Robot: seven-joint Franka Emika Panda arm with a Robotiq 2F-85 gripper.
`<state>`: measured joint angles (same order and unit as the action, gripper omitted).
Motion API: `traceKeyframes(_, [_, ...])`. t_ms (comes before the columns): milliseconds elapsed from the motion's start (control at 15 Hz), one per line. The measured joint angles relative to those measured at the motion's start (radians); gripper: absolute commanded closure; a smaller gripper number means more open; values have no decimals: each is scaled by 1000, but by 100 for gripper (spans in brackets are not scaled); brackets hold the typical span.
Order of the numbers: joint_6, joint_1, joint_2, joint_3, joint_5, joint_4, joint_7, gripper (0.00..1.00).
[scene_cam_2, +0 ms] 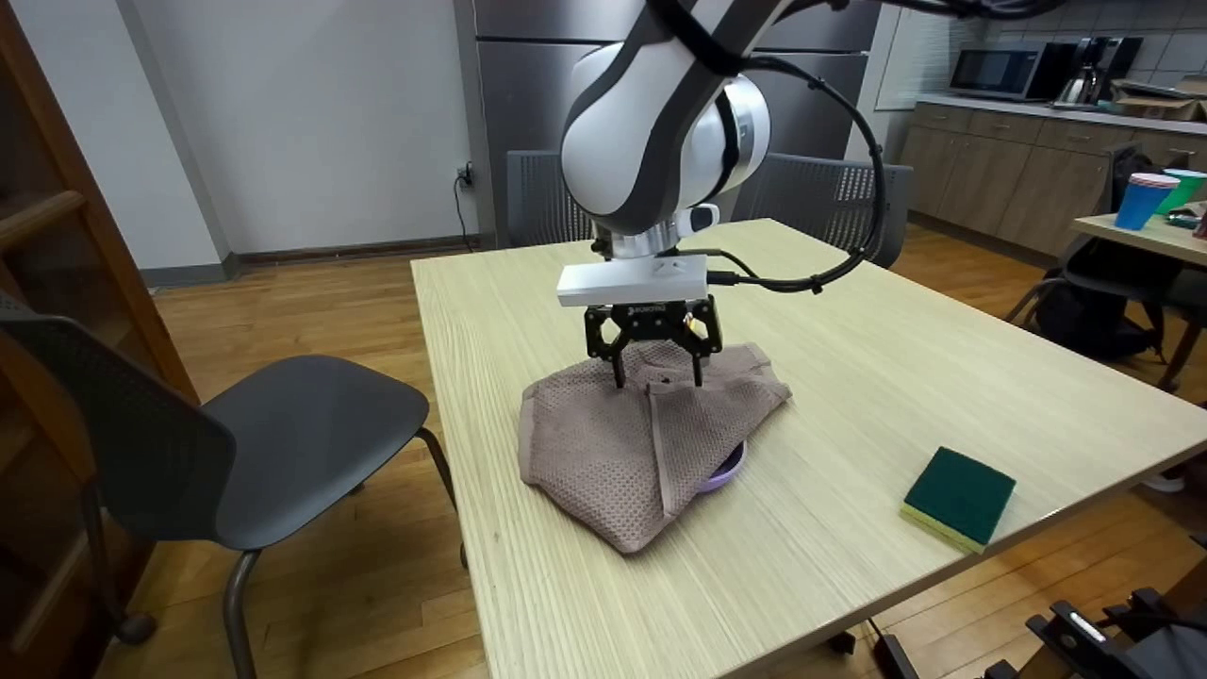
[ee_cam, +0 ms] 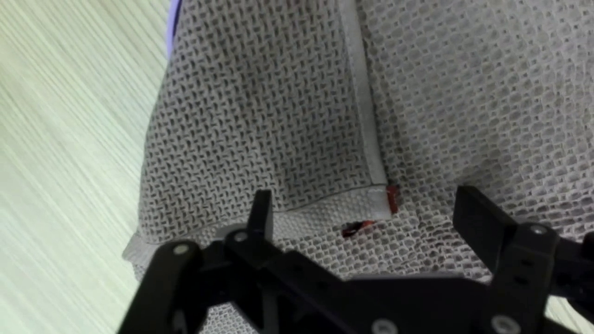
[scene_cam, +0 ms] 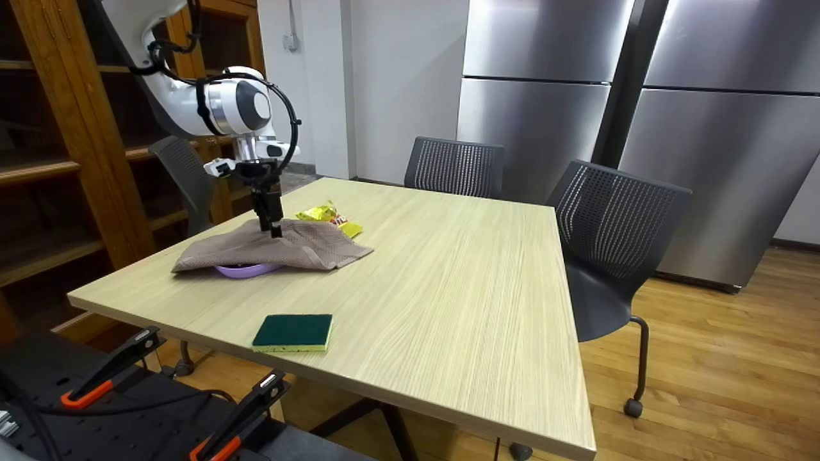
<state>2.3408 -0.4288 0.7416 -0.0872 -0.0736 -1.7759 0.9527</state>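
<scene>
In an exterior view, my pincer (scene_cam: 271,232) points straight down at the brown cloth (scene_cam: 218,246), which lies draped over a purple dish (scene_cam: 246,271). In an exterior view, my two fingers (scene_cam_2: 618,368) stand wide apart over the cloth's folded corner (scene_cam_2: 671,396); whether the tips touch it, I cannot tell. In the wrist view, that corner (ee_cam: 378,204) lies in the gap between my spread fingers

Kitchen with refrigerators (scene_cam: 535,128) and microwave (scene_cam_2: 998,72)

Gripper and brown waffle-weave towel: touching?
Cannot tell: in both exterior views and the wrist view, the open gripper overlaps the brown waffle-weave towel; no view shows contact or a gap plainly.
</scene>
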Motion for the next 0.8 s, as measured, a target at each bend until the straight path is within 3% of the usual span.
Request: traceKeyframes(800, [36, 0, 0, 0, 7, -26, 137, 0])
